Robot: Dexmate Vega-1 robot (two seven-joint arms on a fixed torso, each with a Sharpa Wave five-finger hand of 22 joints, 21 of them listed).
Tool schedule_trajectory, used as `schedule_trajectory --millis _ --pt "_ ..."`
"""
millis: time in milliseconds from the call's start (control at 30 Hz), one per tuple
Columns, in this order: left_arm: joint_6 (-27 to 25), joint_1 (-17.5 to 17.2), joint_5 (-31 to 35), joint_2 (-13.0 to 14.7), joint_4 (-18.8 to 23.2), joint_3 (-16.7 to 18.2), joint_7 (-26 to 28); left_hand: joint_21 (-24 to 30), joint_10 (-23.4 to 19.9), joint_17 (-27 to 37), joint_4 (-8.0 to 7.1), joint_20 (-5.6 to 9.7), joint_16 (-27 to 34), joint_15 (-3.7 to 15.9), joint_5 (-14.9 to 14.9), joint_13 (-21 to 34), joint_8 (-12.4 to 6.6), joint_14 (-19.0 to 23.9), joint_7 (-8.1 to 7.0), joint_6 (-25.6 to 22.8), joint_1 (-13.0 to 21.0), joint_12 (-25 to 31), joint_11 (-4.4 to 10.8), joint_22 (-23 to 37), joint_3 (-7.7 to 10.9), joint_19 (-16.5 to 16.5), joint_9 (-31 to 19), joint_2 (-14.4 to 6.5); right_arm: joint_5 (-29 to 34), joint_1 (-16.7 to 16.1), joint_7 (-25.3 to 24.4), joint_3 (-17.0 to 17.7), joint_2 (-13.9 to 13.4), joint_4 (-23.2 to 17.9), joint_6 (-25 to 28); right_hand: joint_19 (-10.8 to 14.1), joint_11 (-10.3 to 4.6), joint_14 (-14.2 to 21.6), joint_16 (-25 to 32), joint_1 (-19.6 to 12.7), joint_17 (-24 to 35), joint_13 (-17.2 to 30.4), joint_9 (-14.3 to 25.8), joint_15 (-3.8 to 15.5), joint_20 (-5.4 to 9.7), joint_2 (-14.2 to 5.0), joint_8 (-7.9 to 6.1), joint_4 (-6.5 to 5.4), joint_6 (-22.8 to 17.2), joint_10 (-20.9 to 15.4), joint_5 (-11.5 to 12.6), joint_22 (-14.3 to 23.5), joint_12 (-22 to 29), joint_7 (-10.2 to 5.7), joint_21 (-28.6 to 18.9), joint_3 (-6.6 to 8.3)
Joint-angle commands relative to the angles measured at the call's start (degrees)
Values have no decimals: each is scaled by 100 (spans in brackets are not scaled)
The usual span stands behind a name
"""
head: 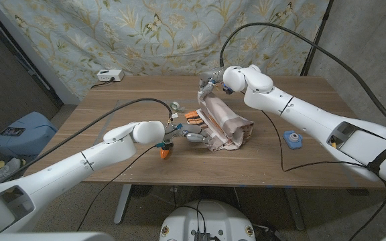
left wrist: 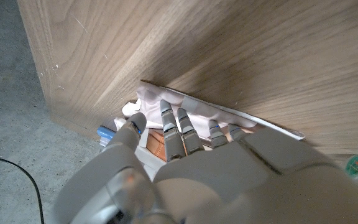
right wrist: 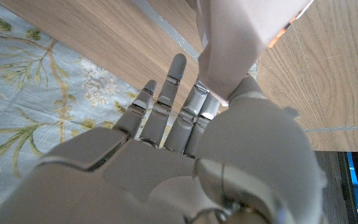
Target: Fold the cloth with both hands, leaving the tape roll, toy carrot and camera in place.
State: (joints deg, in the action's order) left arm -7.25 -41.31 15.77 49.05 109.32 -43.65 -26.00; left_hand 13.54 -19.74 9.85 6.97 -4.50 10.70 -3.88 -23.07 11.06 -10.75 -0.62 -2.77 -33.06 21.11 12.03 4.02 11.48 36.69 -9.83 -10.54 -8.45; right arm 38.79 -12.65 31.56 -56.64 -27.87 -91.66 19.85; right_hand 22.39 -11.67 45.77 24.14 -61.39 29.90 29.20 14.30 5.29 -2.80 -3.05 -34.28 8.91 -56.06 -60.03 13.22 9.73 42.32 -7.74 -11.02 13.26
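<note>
Wooden table [head: 112, 90] carries the pink cloth [head: 223, 120] at frame centre. Right hand [head: 210, 86] pinches its far edge; left hand [head: 194, 137] grips the near edge. Carry both edges level, avoiding the toy carrot [head: 165, 152].

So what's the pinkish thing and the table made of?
The pinkish cloth looks like soft, matte fabric: it droops and bunches into folds. The table looks like wood or wood veneer with a smooth finish, judging by its brown grain lines.
</note>
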Motion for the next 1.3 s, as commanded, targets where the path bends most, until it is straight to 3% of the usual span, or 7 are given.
schedule_trajectory --millis 33,533,933,1300 --pt "15 -1 -98 14 -64 23 22 37 30 6 3 25 -5 -46 10 31 -1 3 -14 -47 -18 -5 -15 -3 40 -254 -14 -48 -312 238 -72 -227 349 528 -134 14 -25 43 -12 -49 15 2 15 768 -27 8 -42 -30 -14 -16 -5 7 -6 43 7 -14" --pt "36 -134 -436 157 151 281 155 59 21 5 14 20 3 -54 13 31 -5 31 -2 -63 -10 -1 -22 -4 52 -202 -14 -51 -677 352 -229 -411 516 958 -337 1 -21 11 -46 -62 51 4 -2 763 -41 -3 -44 -33 -7 16 -20 8 -20 54 10 -19" --pt "258 -250 -1285 226 182 681 277 70 29 5 27 13 7 -73 16 31 0 52 4 -56 2 -5 -26 -5 64 -173 -14 -56 -956 472 -276 -560 740 1458 -475 -16 -23 -16 -85 -44 67 -20 -16 759 -56 -6 -31 -45 33 41 -36 8 -47 50 13 -29" --pt "327 -287 -1677 350 252 851 329 71 47 5 38 7 8 -124 19 31 9 67 26 -33 11 -10 -40 -7 70 -171 -14 -56 -1204 648 -274 -683 956 1998 -637 -66 37 -111 -184 165 65 -12 -38 664 -87 19 40 -146 197 213 -76 9 -106 109 23 -107"
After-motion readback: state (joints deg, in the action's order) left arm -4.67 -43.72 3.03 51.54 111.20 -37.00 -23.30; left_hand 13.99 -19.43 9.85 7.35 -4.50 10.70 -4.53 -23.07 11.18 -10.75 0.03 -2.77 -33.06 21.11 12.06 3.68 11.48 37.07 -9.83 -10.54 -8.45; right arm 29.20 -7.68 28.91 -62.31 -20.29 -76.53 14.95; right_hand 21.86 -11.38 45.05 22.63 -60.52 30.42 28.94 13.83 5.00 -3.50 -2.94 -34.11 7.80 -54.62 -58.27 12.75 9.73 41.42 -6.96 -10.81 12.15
